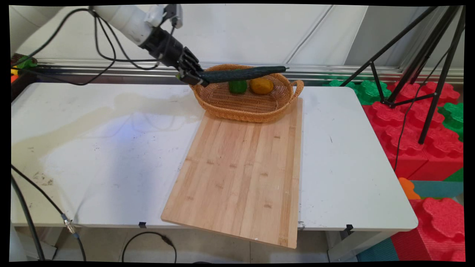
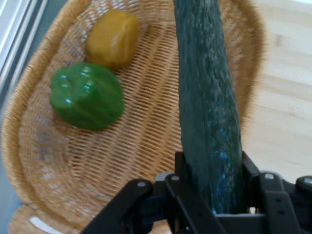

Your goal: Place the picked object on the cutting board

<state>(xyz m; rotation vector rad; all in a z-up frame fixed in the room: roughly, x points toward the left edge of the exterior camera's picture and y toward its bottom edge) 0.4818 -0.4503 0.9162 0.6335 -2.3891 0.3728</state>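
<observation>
Above the basket (image 1: 246,105) we find the gripper (image 1: 193,76), which comes in from the basket's left side and is clenched on one end of a long dark green cucumber (image 1: 241,73). We see the cucumber held roughly level, lifted clear of the basket floor, its free end reaching across to the basket's far right rim. From the hand view the cucumber (image 2: 207,97) runs straight up from between the two black fingers (image 2: 181,173), which press against its sides. Inside the basket, beneath the cucumber, lie a green pepper (image 1: 237,86) and, just to its right, a yellow pepper (image 1: 261,85); in the hand view the green pepper (image 2: 87,95) and the yellow pepper (image 2: 113,38) appear close together on the woven floor (image 2: 146,126). We note that the basket rests on the far end of a wooden board (image 1: 241,174), which lies on the white table (image 1: 92,148) and overhangs the table's near edge.
</observation>
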